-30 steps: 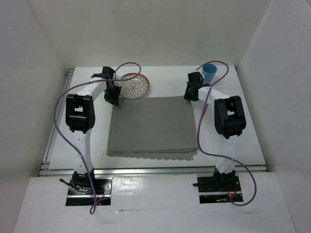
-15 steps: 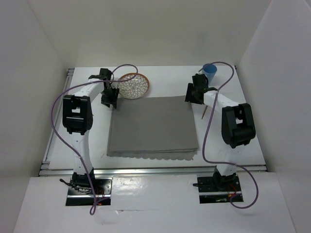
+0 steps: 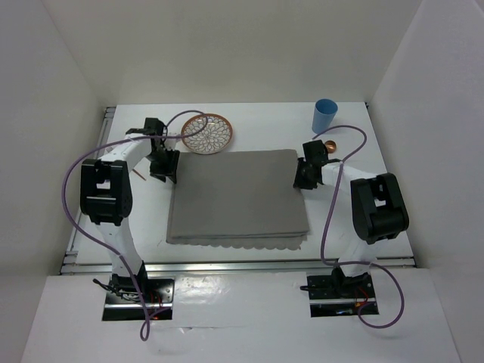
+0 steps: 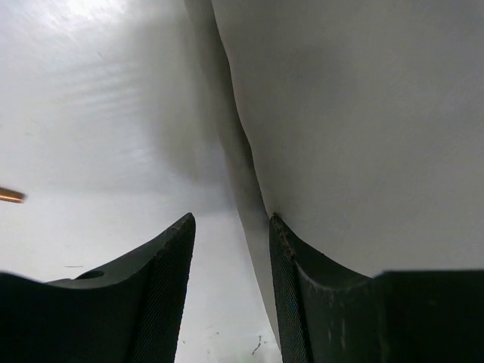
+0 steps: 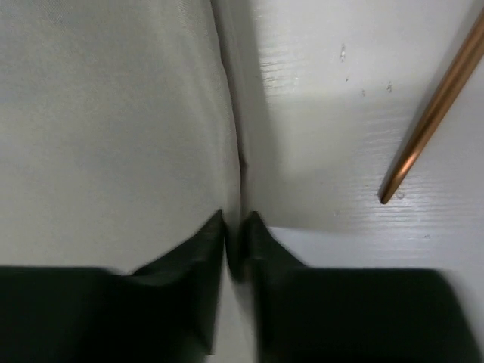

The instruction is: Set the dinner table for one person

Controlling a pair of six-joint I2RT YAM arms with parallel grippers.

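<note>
The dinner table (image 3: 249, 121) is the white top; a grey scallop-edged placemat (image 3: 238, 195) lies on its middle. My left gripper (image 3: 163, 169) is low at the mat's back left edge. It stands open (image 4: 231, 227), with bare table between its fingers and the mat edge (image 4: 249, 174) against the inner side of the right finger. My right gripper (image 3: 305, 175) is at the mat's right edge. Its jaws (image 5: 234, 223) are nearly together, with the mat's edge (image 5: 227, 113) running into the narrow gap.
A patterned plate (image 3: 207, 133) sits behind the mat's back left corner, a blue cup (image 3: 324, 115) at the back right. A copper utensil (image 3: 330, 145) (image 5: 435, 113) lies right of the right gripper; another copper tip (image 3: 138, 175) (image 4: 11, 196) is left of the left gripper.
Both arms swung outward and nearer. The right gripper left the cup area and came down to the mat's right edge, opening and closing again. The left gripper opened wider.
</note>
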